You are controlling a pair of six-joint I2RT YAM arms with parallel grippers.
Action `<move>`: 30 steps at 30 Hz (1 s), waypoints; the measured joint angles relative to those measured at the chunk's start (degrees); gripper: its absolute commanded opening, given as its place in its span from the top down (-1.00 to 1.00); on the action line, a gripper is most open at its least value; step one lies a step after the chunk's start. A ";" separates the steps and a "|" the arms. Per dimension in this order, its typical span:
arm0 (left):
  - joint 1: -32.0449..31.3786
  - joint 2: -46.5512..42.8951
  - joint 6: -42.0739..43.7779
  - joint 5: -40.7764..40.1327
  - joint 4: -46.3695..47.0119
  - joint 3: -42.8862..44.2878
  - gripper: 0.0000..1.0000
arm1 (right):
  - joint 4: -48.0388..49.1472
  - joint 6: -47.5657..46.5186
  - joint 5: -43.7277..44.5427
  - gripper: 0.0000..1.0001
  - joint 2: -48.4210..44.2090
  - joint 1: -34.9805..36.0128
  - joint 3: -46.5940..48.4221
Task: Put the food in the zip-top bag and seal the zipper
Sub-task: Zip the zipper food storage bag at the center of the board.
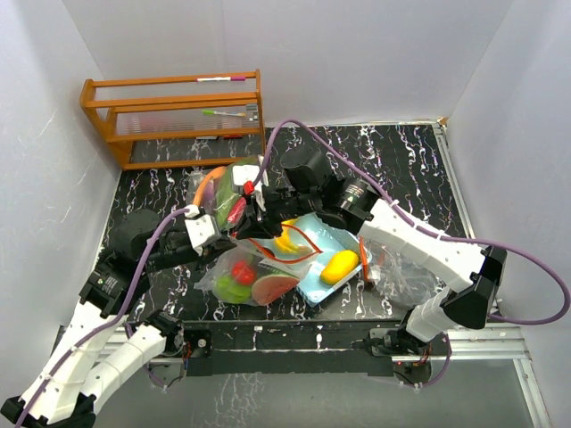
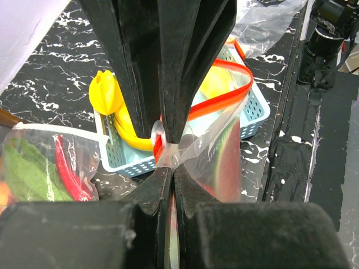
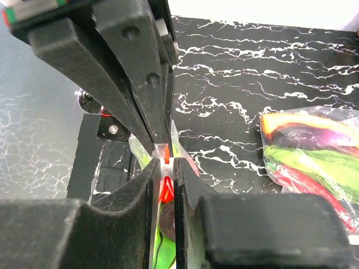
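Two grippers meet on one rim. The left gripper (image 2: 168, 150) is closed tight, its pads pinching the clear film and the red zipper strip (image 2: 224, 84) of the zip-top bag (image 1: 214, 278). The right gripper (image 3: 166, 171) is likewise clamped on the same red strip, with film bunched between its pads. Beyond them the strip arcs in an open loop, so the mouth reads as unsealed.

The bag's belly hangs above the black marbled table (image 1: 401, 169) near the arm bases. It holds a watermelon slice (image 1: 275, 287), a green piece (image 1: 232, 288) and a red piece (image 1: 243, 270). Just beside it, under the loop, the light-blue basket (image 2: 253, 115) has the yellow bananas (image 2: 106, 95) and the mango (image 1: 340, 266) in it, not yet bagged. A second bag (image 3: 314, 151), full of coloured pieces, lies farther from the arm bases.

The film looks thin, limp and slick. It will likely sag and slide out of a shallow pinch, so the stiffer zipper strip is the right place to hold, as both grippers do. The toys appear light, hard and glossy, apt to squirt from the pads. I would take the bananas across the middle of the curve and the mango across its narrow width. Sealing will want the strip's two halves lined up before pressing along it.
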 measured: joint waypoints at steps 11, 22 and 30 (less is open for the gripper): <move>0.00 -0.15 1.07 -1.84 -2.01 1.99 1.00 | 0.79 1.33 4.22 0.85 -1.44 0.11 -3.10; 0.00 -1.14 0.81 -2.43 -0.55 1.99 1.00 | 2.23 4.44 8.44 -0.01 -5.27 0.39 -4.94; 0.02 -2.10 0.76 -3.72 -0.46 1.99 1.00 | 5.79 7.69 8.90 -0.54 -6.78 -0.02 -10.69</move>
